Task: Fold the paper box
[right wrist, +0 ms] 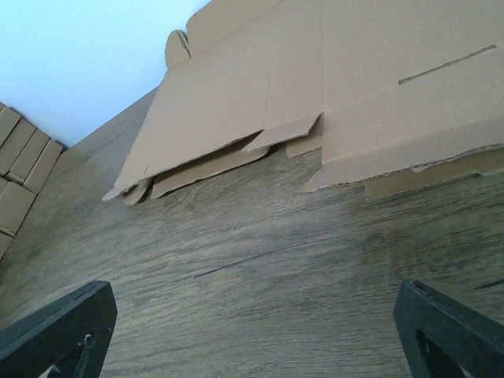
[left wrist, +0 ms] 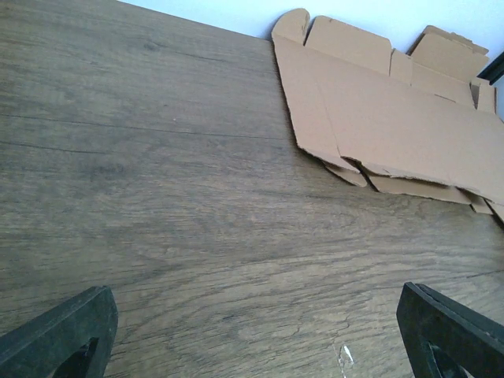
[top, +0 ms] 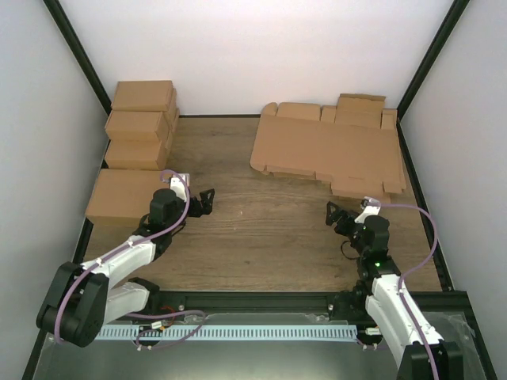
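No brown mailer tray with a hinged lid shows in any view; the paper box lies unfolded and flat at the back right. My left gripper [top: 207, 200] is open and empty, low over the wood table at the left; its fingertips [left wrist: 63, 335] stand wide apart. My right gripper [top: 337, 214] is open and empty at the right, just in front of the flat paper box; its fingertips [right wrist: 449, 331] are also wide apart. Bare wood lies between both pairs of fingers.
The wide flat brown paper box [top: 325, 150] with notched edges and tabs lies at the back right, also in the left wrist view [left wrist: 394, 118] and the right wrist view [right wrist: 315, 71]. Closed brown cartons [top: 135, 150] stand along the left wall.
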Controlling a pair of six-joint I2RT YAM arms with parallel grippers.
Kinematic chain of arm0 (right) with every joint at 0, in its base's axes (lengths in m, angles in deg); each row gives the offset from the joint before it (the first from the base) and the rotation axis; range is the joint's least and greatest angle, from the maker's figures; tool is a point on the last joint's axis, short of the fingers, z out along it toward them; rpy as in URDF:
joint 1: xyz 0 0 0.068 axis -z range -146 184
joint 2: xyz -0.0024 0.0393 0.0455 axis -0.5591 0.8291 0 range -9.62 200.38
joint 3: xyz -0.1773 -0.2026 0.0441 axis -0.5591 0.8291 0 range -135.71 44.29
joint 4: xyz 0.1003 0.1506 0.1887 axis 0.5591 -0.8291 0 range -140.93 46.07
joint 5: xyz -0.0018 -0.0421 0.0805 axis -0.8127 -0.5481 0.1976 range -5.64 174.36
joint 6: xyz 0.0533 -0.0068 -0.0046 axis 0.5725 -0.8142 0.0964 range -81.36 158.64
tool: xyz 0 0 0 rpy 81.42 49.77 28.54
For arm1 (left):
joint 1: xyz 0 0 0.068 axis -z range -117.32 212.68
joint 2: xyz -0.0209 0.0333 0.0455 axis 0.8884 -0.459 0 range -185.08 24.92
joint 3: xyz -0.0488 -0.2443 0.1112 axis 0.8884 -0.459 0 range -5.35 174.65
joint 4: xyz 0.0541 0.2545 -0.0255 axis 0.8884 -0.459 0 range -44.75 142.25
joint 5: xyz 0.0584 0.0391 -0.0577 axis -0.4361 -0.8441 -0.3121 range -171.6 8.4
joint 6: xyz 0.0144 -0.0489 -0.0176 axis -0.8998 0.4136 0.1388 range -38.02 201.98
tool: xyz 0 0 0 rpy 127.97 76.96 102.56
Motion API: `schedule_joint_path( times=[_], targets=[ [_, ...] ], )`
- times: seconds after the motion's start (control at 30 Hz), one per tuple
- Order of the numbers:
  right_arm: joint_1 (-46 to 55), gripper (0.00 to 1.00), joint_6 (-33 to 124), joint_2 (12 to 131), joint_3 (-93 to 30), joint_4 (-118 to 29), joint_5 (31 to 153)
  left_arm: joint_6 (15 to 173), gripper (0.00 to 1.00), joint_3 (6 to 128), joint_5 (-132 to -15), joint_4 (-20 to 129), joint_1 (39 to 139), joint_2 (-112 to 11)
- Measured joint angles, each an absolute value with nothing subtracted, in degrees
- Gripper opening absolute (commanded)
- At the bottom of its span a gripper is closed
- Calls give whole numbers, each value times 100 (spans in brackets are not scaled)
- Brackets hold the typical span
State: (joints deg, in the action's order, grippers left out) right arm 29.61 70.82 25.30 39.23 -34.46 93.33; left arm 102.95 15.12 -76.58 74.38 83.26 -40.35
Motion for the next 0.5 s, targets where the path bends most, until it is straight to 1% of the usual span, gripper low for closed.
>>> schedule_joint_path(
  times=[0.43, 0.5],
  targets=[
    [2961, 100, 7156, 2256, 3921, -3448, 9357, 10295, 100, 1512, -7789, 7368, 8326, -3799],
    [2961, 95, 7178, 2235, 3857, -3479, 9575, 10295, 100, 1512, -7789, 7368, 8328, -3799]
  ],
)
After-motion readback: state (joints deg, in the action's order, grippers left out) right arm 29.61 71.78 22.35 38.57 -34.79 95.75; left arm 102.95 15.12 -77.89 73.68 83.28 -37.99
